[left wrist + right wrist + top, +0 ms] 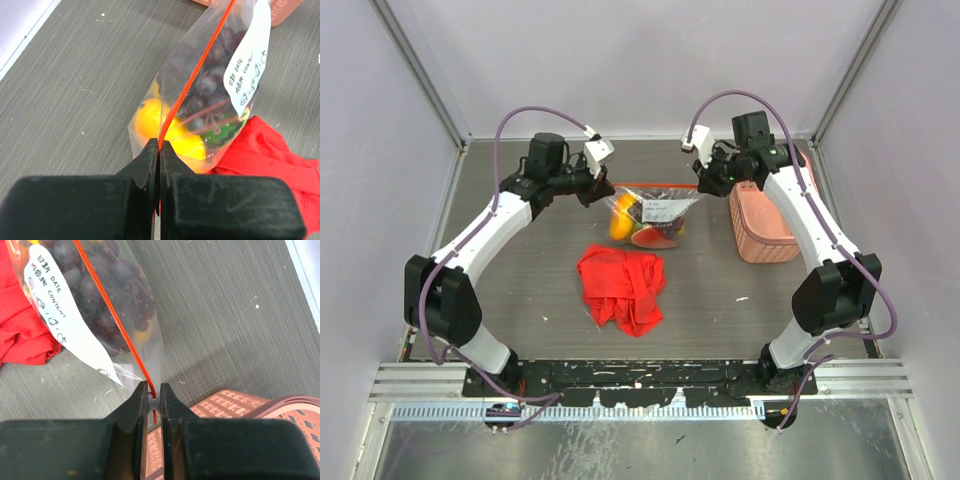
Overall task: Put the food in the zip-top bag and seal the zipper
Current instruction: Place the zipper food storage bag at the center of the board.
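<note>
We saw white shells over the long links of the left arm [485, 228] and the right arm [805, 215], with bulky black housings at each joint. A lilac cable [535, 113] looped from each wrist and trailed down the arm. A small white camera block [600, 150] sat at each wrist. The left gripper [159, 146] and right gripper [153, 390] had matte black, wedge-shaped fingers [145, 162] on blocky black bodies.

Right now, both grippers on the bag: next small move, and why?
Probably open both grippers, letting go of the zipper. Both clamp the strip's ends, and the food is inside the bag.
</note>
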You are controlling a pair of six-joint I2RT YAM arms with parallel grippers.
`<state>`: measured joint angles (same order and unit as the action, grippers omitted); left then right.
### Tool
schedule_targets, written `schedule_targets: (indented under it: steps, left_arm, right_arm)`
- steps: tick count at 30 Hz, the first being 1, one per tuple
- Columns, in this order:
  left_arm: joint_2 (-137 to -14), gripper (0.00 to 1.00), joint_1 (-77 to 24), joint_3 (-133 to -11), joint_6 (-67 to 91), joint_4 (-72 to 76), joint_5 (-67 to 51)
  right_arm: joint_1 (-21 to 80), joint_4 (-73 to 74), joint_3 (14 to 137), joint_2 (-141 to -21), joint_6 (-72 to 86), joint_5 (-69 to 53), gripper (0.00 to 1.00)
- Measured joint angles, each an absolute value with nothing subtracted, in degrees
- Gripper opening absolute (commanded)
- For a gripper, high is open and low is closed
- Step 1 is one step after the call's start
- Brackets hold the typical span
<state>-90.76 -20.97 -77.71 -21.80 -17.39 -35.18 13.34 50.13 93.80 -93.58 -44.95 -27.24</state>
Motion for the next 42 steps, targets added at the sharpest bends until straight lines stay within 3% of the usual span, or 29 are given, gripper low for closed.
schedule_targets:
  steps: [16,22,28,32,38,41,42]
  left_arm:
    - [-103.7,0.0,-20.2,-95.8,-20.1,-16.8,-36.0]
    - [-103.4,0.0,-21.8,-87.5,-19.6,-12.6,-34.9]
    - [-100.7,0.17,-25.2,-74.5,-16.4,-11.8,-31.6]
    - [-96.1,0.39,-27.4,-69.4,-14.2,-11.8,-29.0]
    - [-89.6,0.53,-27.6,-69.1,-8.8,-10.9,-25.3]
    - [-86.1,0.63,-27.5,-68.9,-5.7,-11.0,-23.1]
    - [-84.6,0.72,-27.5,-68.5,-4.7,-11.1,-22.1]
  right_arm:
    - [11.9,31.2,95.6,-98.1,-39.6,-17.6,0.01]
    - [11.7,24.2,81.8,-95.3,-37.3,-18.9,0.01]
    - [11.6,22.5,68.8,-92.7,-32.3,-22.6,0.02]
    - [11.6,22.4,63.2,-87.5,-28.3,-25.5,0.28]
    - [11.6,19.4,61.3,-78.7,-22.7,-26.6,0.54]
    - [11.6,18.4,61.2,-75.2,-19.6,-25.6,0.67]
    - [11.6,18.3,61.2,-74.0,-18.4,-24.9,0.74]
